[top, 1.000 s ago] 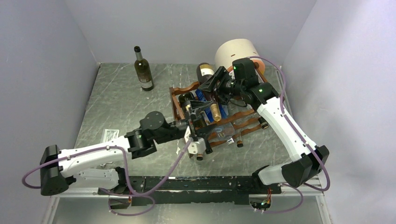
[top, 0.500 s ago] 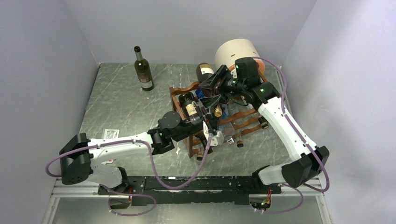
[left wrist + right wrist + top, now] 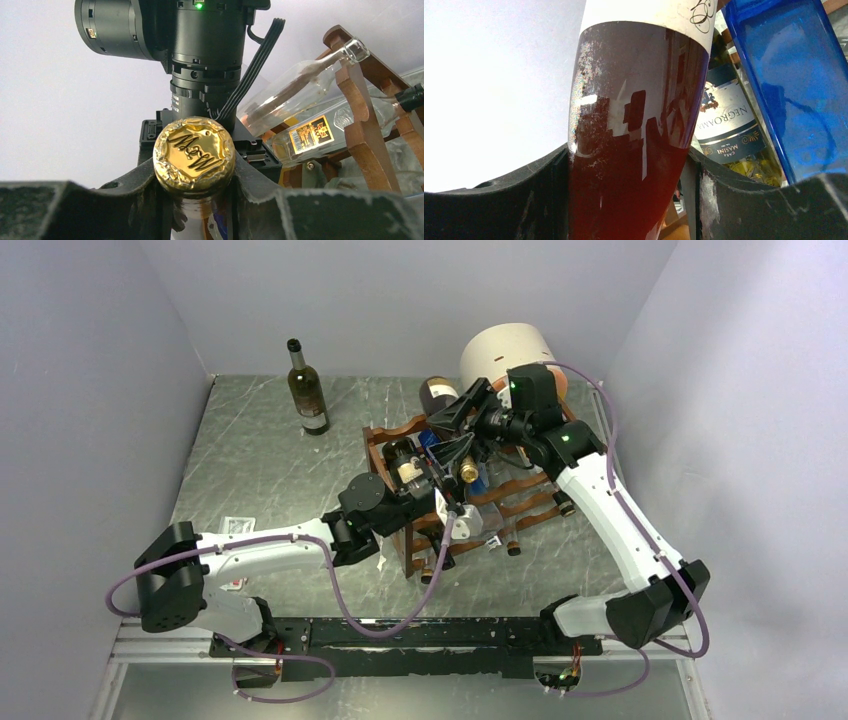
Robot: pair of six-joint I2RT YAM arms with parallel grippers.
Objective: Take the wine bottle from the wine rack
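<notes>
Left wrist view: left pincer (image 3: 196, 182) pinching the gold-foil top of the wine bottle (image 3: 194, 155). Bottle is held above the wine rack (image 3: 520, 508), mid-desk (image 3: 250, 470). Right pincer (image 3: 634, 185) clasps its dark body, touching both sides.

Right wrist: wine bottle (image 3: 634, 125) cut off top and bottom. Left wrist: body below gold cap (image 3: 194, 155) mostly hidden behind left gripper (image 3: 200, 215). Top: near-left paper slip (image 3: 237, 527) unreadable.

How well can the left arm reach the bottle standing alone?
Probably not yet: its end effector is shut on the gold-capped bottle at the wine rack. The way to the standing bottle looks free.
</notes>
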